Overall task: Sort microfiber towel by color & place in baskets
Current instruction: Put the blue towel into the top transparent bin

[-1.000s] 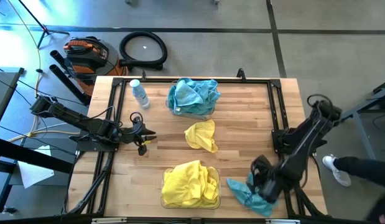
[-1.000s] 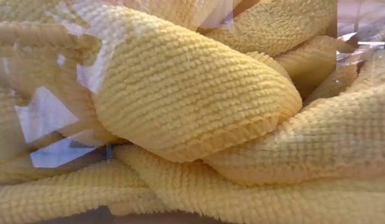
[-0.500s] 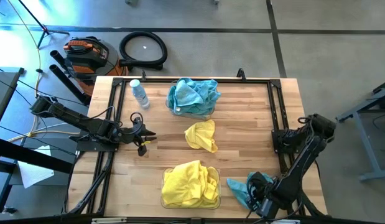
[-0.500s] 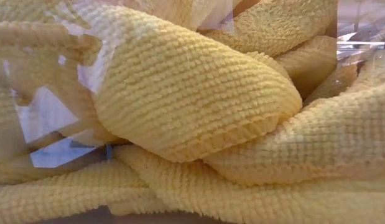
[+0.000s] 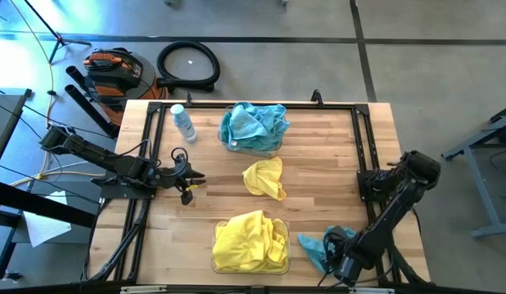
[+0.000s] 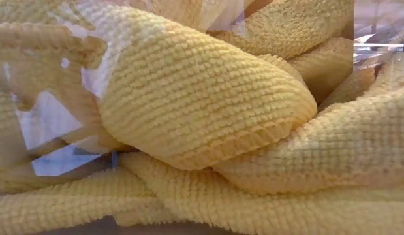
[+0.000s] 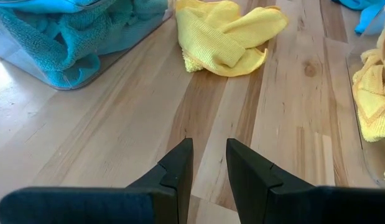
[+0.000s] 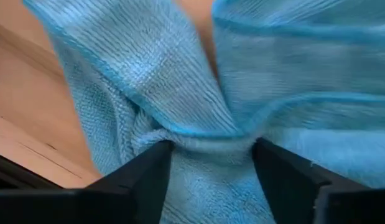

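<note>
Table [image 5: 318, 155]: wooden top.
Right gripper [image 8: 211, 171]: fingers spread wide around teal towel [image 8: 180, 81], right of yellow-filled basket [image 5: 251, 242].
Left gripper [image 7: 208, 168]: narrow gap, empty, facing loose yellow towel [image 7: 226, 34].

Wooden table [image 5: 318, 163] has a small clear water bottle [image 5: 182, 122] standing up around the 11 o'clock corner. Off the table on the floor, toward 11 o'clock, there's a coiled black hose [image 5: 188, 64] and right next to it an orange and black vacuum [image 5: 110, 70].
</note>
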Controlling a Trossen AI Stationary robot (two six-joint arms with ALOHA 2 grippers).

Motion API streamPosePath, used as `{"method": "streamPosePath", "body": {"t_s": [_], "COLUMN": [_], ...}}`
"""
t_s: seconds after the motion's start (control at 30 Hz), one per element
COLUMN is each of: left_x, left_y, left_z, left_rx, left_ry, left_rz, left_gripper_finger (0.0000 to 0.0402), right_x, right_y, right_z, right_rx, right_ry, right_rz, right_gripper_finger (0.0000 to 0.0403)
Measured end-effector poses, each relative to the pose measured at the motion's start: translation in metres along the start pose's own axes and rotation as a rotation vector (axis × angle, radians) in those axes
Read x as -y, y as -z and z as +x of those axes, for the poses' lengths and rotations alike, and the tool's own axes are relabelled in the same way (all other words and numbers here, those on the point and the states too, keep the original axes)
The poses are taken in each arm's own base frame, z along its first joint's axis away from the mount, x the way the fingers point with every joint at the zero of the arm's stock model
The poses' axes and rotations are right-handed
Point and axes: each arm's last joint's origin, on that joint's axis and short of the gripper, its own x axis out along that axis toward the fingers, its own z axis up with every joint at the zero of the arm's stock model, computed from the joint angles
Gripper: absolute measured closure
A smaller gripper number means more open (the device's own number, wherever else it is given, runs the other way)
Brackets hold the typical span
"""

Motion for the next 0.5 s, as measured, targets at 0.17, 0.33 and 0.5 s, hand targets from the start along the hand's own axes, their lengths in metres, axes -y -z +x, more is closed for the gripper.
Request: {"method": "streamPosePath", "body": {"t_s": [0.17,0.33,0.5], "left_x": [0.000,0.000,0.000], "left_y": [0.000,-0.001,-0.001], "left_z": [0.000,0.000,0.000], "left_rx": [0.000,0.005,0.006], "left_ry": [0.000,0.003,0.003], "left_rz": [0.000,-0.002,-0.002], "left_gripper_finger": [0.0316,0.0316,0.0316], "right_x": [0.016,0.020,0.013], "right_y": [-0.008,-0.020,-0.043], "right_z": [0.025,0.028,0.028], "right_rx": [-0.045,-0.063,-0.085], "right_ry": [-0.078,-0.005,0.057], "right_rz": [0.038,0.048,-0.022], "right_gripper_finger": [0.0161,0.0194,0.0288]}}
